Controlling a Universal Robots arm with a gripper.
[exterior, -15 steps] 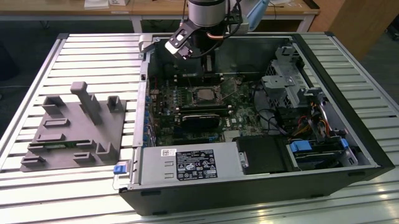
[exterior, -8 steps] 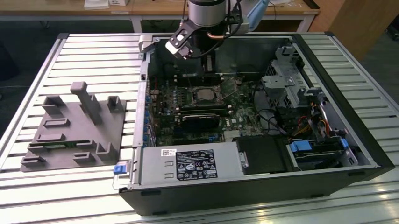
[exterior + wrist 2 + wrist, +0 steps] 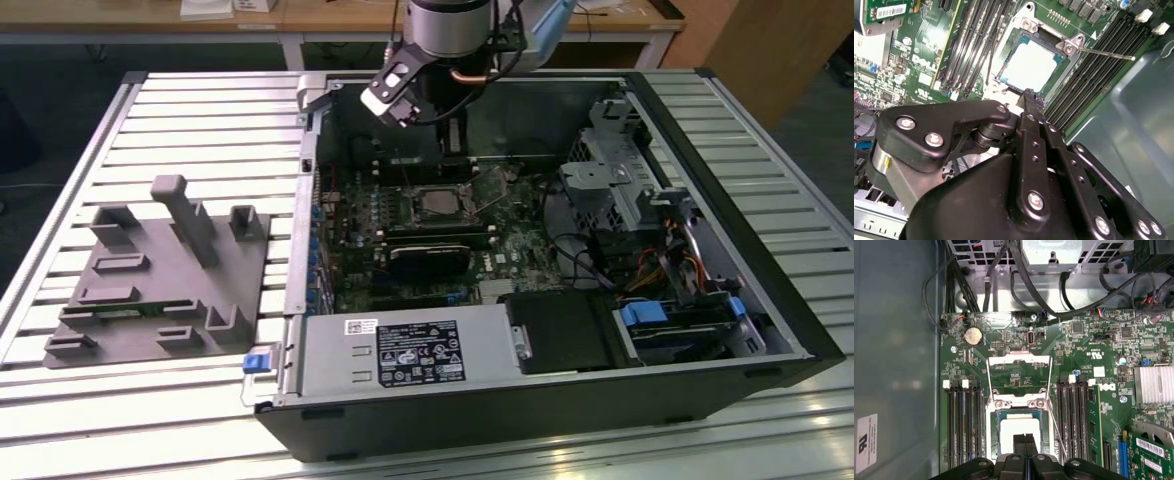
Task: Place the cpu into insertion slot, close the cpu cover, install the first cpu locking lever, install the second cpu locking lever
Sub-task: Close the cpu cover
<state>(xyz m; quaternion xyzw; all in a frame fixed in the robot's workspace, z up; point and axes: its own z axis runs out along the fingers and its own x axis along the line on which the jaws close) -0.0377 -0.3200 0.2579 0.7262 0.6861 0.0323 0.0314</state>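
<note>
The gripper point(image 3: 1025, 436) is seen with its two black fingers pressed together, nothing being pinched between them; its tip point(image 3: 1029, 94) is held just above the near edge of the insertion slot point(image 3: 995, 413). In the exterior view the gripper point(image 3: 454, 150) is reached down into an open computer case point(image 3: 747, 300), directly over the slot.

The cpu point(image 3: 1013, 427) is seated in the slot, its pale metal top point(image 3: 1031, 65) being shown uncovered in both wrist views; whether the fingertips touch it cannot be told.

The cpu cover point(image 3: 1019, 359) is swung open on the far side of the slot from the gripper, green board being visible through its window; it is not laid over the cpu. A thin locking lever point(image 3: 1056, 432) is seen released, slanting away beside the slot point(image 3: 1104, 52).

Long black memory slots point(image 3: 961, 425) are ranged on both flanks of the slot, all on the green motherboard point(image 3: 1089, 355); a round coin battery point(image 3: 973, 336) is mounted beyond the open cover. A bundle of black cables point(image 3: 1024, 287) is routed farther out from the slot, past the board's edge.

Outside the case, well apart from the slot, a grey fixture tray point(image 3: 160, 270) is laid on the slatted table point(image 3: 80, 150).
</note>
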